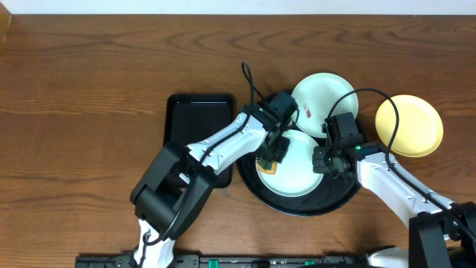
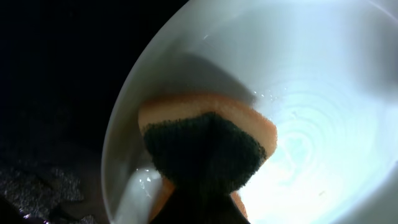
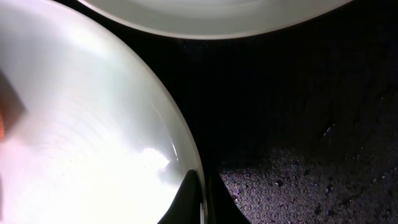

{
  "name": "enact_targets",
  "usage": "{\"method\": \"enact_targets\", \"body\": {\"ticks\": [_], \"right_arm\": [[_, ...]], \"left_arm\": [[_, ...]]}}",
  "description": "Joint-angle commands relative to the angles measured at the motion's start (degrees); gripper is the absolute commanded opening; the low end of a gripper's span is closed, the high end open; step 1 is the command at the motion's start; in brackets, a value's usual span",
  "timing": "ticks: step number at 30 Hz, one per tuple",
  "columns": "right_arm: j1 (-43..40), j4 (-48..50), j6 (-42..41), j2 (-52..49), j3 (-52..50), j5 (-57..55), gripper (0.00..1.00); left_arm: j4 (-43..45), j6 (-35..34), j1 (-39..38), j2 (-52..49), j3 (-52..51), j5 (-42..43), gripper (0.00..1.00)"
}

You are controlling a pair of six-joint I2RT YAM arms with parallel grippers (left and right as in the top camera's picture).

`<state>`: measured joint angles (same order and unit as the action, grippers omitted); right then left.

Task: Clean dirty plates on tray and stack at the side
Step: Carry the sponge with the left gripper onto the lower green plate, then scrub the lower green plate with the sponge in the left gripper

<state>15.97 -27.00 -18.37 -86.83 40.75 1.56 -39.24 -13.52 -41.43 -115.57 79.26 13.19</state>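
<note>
The round black tray [image 1: 297, 207] sits on the wooden surface [image 1: 89, 89] just right of a smaller rectangular black tray [image 1: 199, 123]. One mint-white plate [image 1: 297, 175] lies flat and face up inside the round tray, towards its left half. It is round, so no side points anywhere in particular. A second mint-white plate [image 1: 325, 93] lies at the tray's far edge and overlaps the rim, with a small red smear [image 1: 306, 112] near its left side; whether it sits level I cannot tell. The yellow plate [image 1: 409, 125] rests face up on the surface to the right, outside the tray. The left arm [image 1: 223, 145] reaches in from the left, and the left jaws are closed on a sponge [image 2: 208, 146], orange with a dark green scouring face, pressed onto the left part of the plate in the tray. The right arm [image 1: 387, 179] comes in from the right, and the right jaws are closed thin on that same plate's right rim, as the right wrist view shows.
</note>
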Motion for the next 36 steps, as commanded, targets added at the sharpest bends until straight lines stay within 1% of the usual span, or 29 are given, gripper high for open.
{"method": "enact_targets", "body": {"ticks": [1, 8, 18, 21, 25, 36], "right_arm": [[-0.13, -0.07, 0.46, -0.28, -0.26, -0.85, 0.01], [-0.13, -0.28, 0.46, -0.28, -0.26, -0.66, 0.01], [-0.13, -0.28, 0.46, -0.28, -0.26, -0.68, 0.01], [-0.13, -0.35, 0.46, -0.28, -0.26, -0.68, 0.01], [-0.13, -0.42, 0.46, -0.28, -0.26, -0.68, 0.01], [-0.13, -0.48, 0.46, -0.28, -0.26, -0.68, 0.01]], "left_arm": [[0.81, -0.59, 0.09, -2.08, -1.18, -0.83, 0.08], [5.77, -4.74, 0.09, -2.10, -4.94, -0.76, 0.08], [7.39, -8.96, -0.20, -2.10, -6.45, 5.68, 0.07], [7.91, -11.30, -0.59, -2.10, -6.73, 5.86, 0.08], [7.93, -12.31, -1.29, -2.10, -6.73, 6.36, 0.08], [13.55, -12.31, -1.03, -2.03, -6.71, 21.73, 0.08]]}}
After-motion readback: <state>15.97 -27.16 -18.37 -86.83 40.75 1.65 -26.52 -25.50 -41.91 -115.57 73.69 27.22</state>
